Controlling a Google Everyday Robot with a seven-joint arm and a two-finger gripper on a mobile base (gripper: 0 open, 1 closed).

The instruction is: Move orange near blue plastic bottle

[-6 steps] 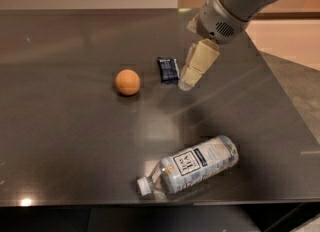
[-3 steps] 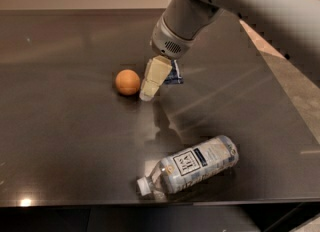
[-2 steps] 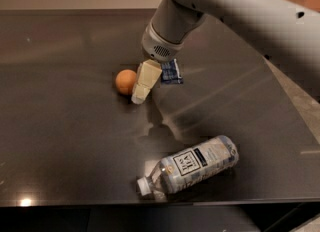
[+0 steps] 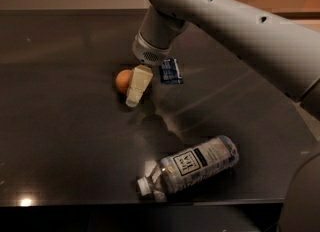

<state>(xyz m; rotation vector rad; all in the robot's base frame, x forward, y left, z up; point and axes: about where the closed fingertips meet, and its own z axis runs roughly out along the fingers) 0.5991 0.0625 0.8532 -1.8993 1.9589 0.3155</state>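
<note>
The orange sits on the dark table, left of centre, partly hidden by my gripper. My gripper hangs from the grey arm, its cream fingers right beside the orange on its right side. The blue plastic bottle lies on its side near the table's front edge, white cap pointing left, well apart from the orange.
A small dark blue flat packet lies just right of the gripper. The grey arm crosses the upper right of the view. The table's front edge runs just below the bottle.
The gripper has moved left and slightly down across the table, from beside the blue packet to right against the orange, now covering part of it. Orange, packet and bottle have not moved.
</note>
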